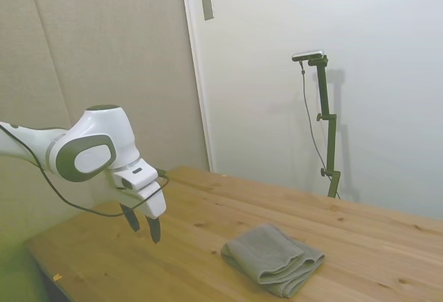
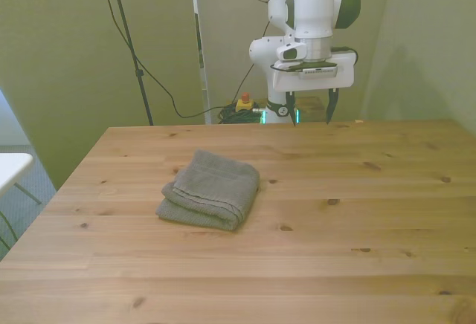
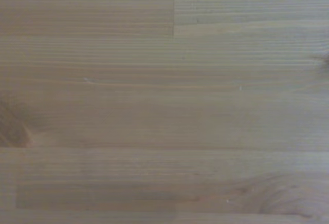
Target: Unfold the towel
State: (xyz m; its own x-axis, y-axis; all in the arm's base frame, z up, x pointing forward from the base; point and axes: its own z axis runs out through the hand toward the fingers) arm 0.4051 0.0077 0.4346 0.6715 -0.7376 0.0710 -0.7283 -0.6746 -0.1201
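The grey-green towel (image 1: pixel 273 258) lies folded in several layers on the wooden table (image 1: pixel 208 212), flat and still. In the front view the towel (image 2: pixel 210 189) sits left of the table's middle. My gripper (image 1: pixel 142 226) hangs above the table near its far edge, well away from the towel, fingers pointing down. Its fingers stand apart with nothing between them, so the gripper (image 2: pixel 310 108) is open. The wrist view shows only bare wooden planks (image 3: pixel 164 106); the towel is out of that view.
A wall with a white door frame (image 1: pixel 197 73) stands behind the table. Cables and a red button (image 2: pixel 243 102) lie by my base. A white surface's corner (image 2: pixel 11 166) shows at the front view's left edge.
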